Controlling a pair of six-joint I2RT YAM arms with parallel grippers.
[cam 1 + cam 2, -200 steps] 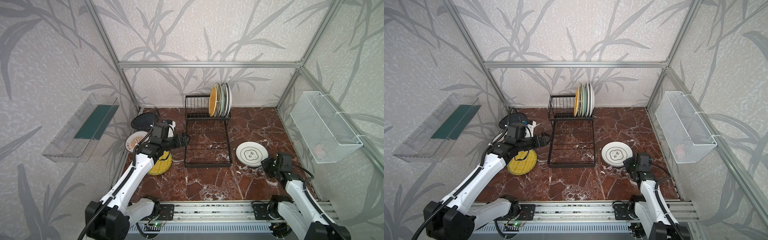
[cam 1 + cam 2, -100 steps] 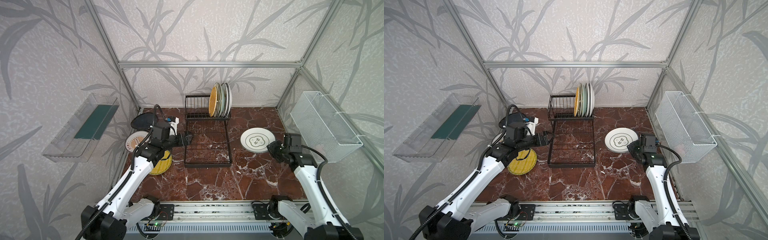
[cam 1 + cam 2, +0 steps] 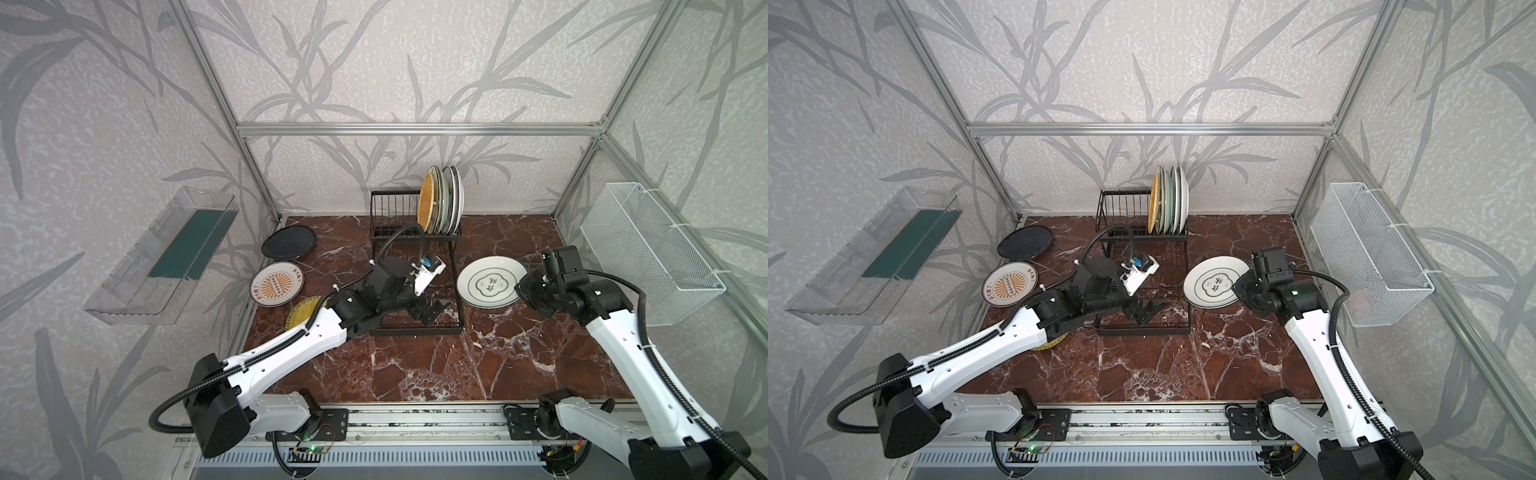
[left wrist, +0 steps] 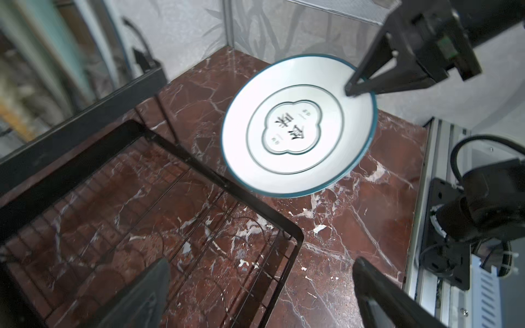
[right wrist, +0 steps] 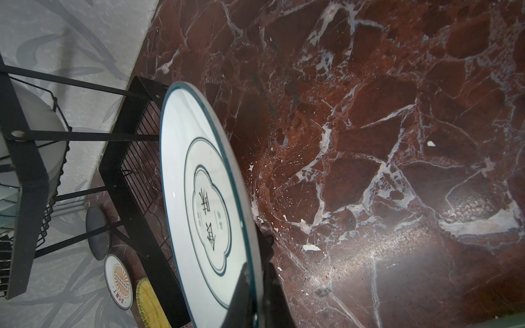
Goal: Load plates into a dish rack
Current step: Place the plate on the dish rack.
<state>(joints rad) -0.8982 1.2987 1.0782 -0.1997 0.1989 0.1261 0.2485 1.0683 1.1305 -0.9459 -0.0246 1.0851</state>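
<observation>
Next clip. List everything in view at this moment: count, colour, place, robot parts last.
dish rack: one, black wire, back middle of the table
racked plates: at least four, woven yellow in front, then pale and white, upright in the rack's raised section
black plate: one, black, flat, left of the rack
sunburst plate: one, white and orange, flat, nearer than the black plate
woven plate: one, yellow, flat, partly under the left arm
emblem plate: one, white, green rim, held off the table right of the rack
plastic bin: one, clear, left wall
mesh basket: one, white, right wall
left end effector: black, open, over the rack's flat tray
right end effector: black, shut on the emblem plate's rim
</observation>
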